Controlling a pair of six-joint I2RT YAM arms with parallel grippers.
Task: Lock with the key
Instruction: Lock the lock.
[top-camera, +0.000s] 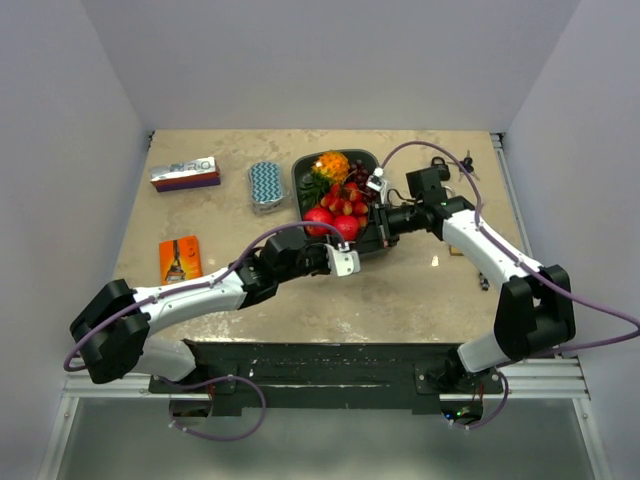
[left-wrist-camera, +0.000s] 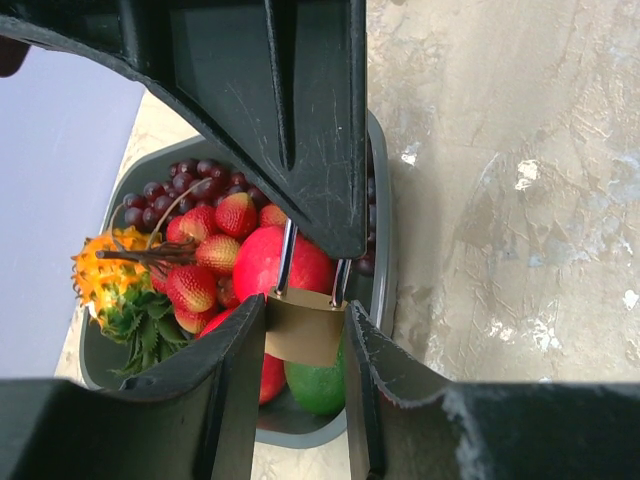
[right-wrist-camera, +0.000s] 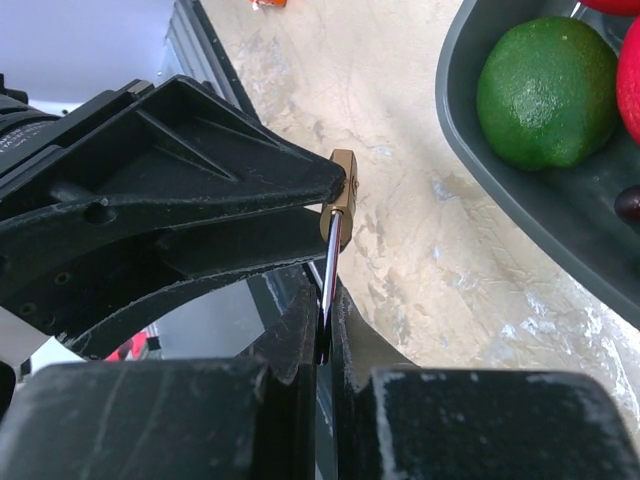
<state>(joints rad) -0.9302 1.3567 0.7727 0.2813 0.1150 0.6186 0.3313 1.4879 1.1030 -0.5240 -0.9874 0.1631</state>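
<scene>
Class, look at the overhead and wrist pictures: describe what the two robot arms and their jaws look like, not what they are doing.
Both the left arm and right arm have white link shells between bulky black joints. A thin purple cable loops loosely along each. Both bolt to a black rail. The jaws are black, flat-sided plastic, scuffed with fine scratches.

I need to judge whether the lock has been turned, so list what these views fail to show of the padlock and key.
- Left wrist view: top of the padlock's shackle, behind the right gripper.
- Right wrist view: top of the padlock's shackle, buried in the right gripper.
- Top view: padlock, hidden between both grippers.
</scene>
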